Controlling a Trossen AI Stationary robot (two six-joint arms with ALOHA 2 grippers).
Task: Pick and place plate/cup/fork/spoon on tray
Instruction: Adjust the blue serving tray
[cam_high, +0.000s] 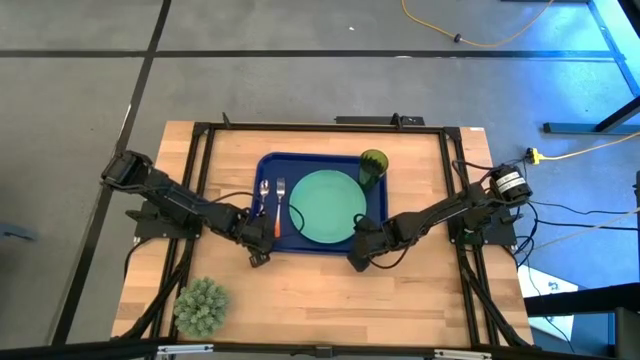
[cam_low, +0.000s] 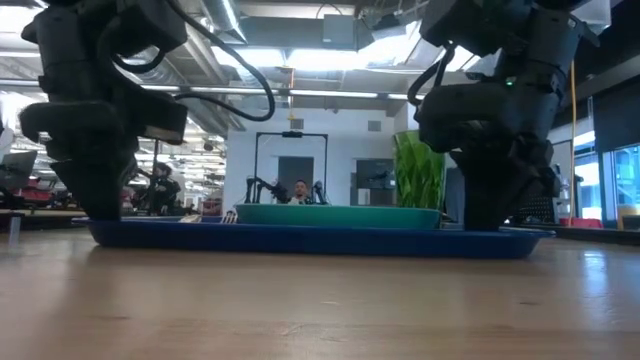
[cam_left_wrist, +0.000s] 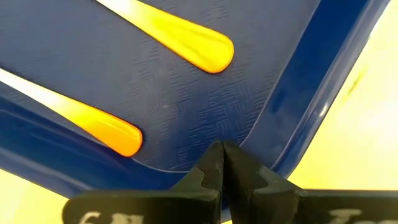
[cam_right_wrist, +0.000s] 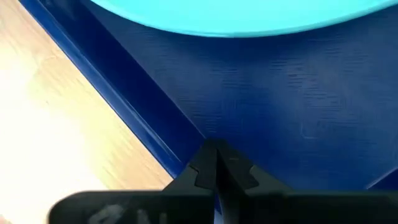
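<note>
Plate (cam_high: 328, 206), cup (cam_high: 373, 165) at two o'clock, fork (cam_high: 280, 200) and spoon (cam_high: 264, 198) lay on the tray (cam_high: 275, 166). Both grippers, left (cam_high: 262, 243) and right (cam_high: 357, 250), sat clenched empty at its six o'clock rim.

Tray (cam_high: 322, 243): large, dark blue, rectangular, rounded corners, raised rim; flat on the wooden table, mid-table toward the far side. Textured floor visible in both wrist views.

Plate (cam_high: 328, 206): round, mint-green, flat on the tray floor, filling its centre and right part.

Cup (cam_high: 373, 165): small, translucent olive-green, upright in the tray's far right corner, just beside the plate's rim.

Fork (cam_high: 280, 203): silver tines pointing to the far side, orange handle toward the near rim; lying on the tray just left of the plate.

Spoon (cam_high: 263, 199): silver bowl, orange handle, lying parallel to the fork, on its left, near the tray's left rim.
</note>
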